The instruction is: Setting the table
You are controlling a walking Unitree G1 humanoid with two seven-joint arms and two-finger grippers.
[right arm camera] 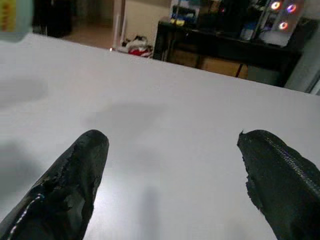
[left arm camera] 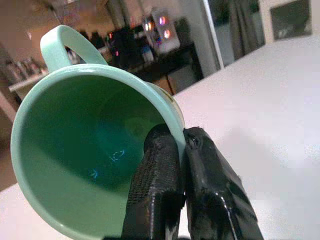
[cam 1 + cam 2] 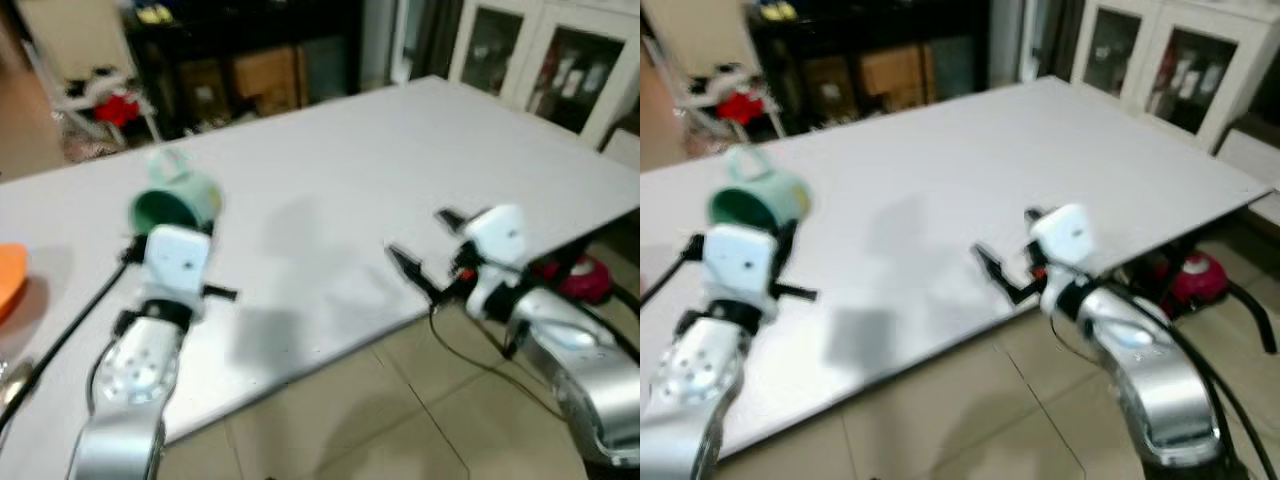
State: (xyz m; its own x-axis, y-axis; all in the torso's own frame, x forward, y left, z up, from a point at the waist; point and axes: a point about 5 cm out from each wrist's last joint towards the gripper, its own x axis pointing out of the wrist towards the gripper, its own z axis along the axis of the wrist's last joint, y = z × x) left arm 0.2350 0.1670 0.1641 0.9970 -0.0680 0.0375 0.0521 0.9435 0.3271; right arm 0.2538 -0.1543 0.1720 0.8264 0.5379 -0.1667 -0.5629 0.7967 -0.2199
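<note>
L end effector (image 3: 180, 215) clamped on rim of green mug (image 3: 178, 198), held tilted above white table (image 3: 400, 150) | R end effector (image 3: 425, 245) fingers wide apart, empty, over table edge | progress: early, mug not yet set down; orange item (image 3: 10, 275) at far L

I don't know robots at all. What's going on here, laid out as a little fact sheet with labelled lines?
Setting: a large white table in a home, cabinets behind
Left gripper: fingers pinch the rim of a green mug, one inside, one outside
Green mug: held above the table, tipped on its side, handle up, looks empty inside
Right gripper: fingers spread apart, holding nothing, over the table's near edge
Also on the table: something orange at the far left, too cropped to identify
</note>
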